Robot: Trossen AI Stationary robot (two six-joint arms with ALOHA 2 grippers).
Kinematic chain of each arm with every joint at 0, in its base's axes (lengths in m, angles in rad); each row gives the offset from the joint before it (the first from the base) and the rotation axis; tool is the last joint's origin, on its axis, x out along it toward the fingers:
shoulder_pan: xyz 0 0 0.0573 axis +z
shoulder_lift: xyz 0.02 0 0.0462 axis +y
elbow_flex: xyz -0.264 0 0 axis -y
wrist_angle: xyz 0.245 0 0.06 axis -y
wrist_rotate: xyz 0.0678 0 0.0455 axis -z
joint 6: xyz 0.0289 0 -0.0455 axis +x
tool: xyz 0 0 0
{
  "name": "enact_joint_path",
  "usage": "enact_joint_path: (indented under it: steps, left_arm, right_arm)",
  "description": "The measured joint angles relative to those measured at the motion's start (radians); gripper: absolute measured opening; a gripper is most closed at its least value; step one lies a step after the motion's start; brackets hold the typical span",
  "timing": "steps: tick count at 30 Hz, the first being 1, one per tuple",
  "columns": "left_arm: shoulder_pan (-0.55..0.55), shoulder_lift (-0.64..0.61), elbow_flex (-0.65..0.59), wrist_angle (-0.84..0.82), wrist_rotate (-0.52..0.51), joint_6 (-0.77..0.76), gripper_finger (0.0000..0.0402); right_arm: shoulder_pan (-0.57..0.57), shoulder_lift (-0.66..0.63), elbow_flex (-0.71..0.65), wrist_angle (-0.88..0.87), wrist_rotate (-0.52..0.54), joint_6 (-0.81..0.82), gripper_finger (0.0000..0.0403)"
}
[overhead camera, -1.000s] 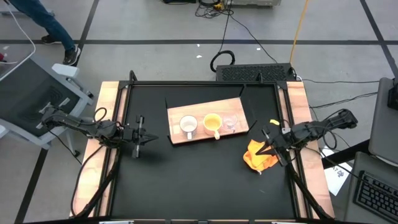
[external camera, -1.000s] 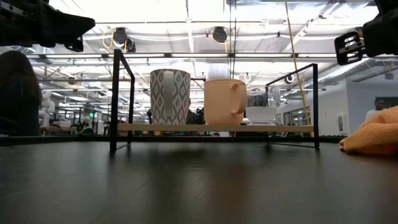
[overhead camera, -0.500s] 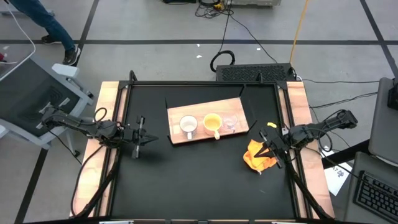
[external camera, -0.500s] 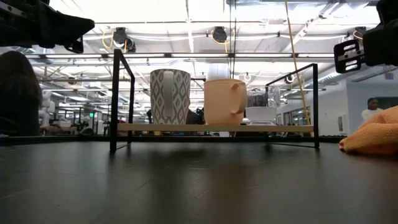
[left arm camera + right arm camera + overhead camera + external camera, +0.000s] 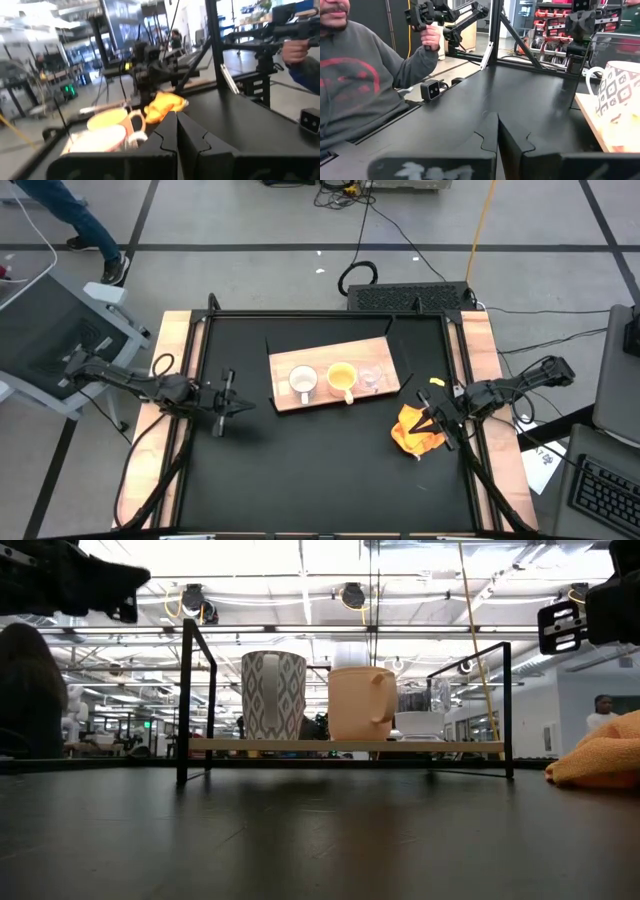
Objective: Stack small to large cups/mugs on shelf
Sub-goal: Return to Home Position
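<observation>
— Where do we stand with the cups?

— All three are on the shelf [image 5: 320,352], in one row. The grey patterned mug [image 5: 273,695] is at one end, the orange mug [image 5: 360,703] is in the middle, and the clear glass cup [image 5: 420,712] is at the other end. From above the glass seems to sit just beside the orange mug, though it is faint there. Apart from the shelf, only the orange cloth [image 5: 415,432] lies on the desk [image 5: 300,470].

— So what remains is taking the arms home?

— We judge so. The left pincer [image 5: 228,398] hangs near the desk's left edge, well apart from the shelf. The right pincer [image 5: 432,423] is over the orange cloth, by the desk's right edge. Both have their fingers pressed together and carry nothing.

— What should we mind?

— We'd hold both pincers at the height the level view shows, above the mugs' rims. We'd draw each arm outward toward its own side and never across the shelf. On the right we'd lift clear before swinging, so that a fingertip cannot snag the cloth and drag it along.

— Anything beyond the desk?

— A person [image 5: 365,75] in a grey top is just past the desk's edge. We'd fold the arms in slowly and tuck the elbows close.
</observation>
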Motion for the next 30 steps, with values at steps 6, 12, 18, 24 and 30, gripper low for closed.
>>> enact_joint_path:
  steps: [6,12,18,24,30]
  left_arm:
    - [0.0,-0.013,0.0,0.021,-0.014,0.055,0.0]
    - [0.0,-0.019,0.0,0.008,-0.042,0.06,0.0]
    - [0.0,-0.037,0.0,0.056,-0.04,0.053,0.0]
    - [0.0,-0.089,0.0,0.013,-0.06,0.058,0.0]
    - [0.0,-0.164,0.0,-0.076,-0.069,0.054,0.0]
  right_arm:
    - [0.0,0.0,-0.001,0.018,-0.004,-0.003,0.0]
    - [0.0,0.0,-0.001,0.023,-0.005,0.021,0.0]
    - [0.0,0.0,-0.001,0.06,-0.014,0.001,0.0]
    - [0.0,0.0,-0.001,0.065,-0.016,-0.003,0.0]
    - [0.0,0.0,-0.001,0.067,-0.017,-0.006,0.0]
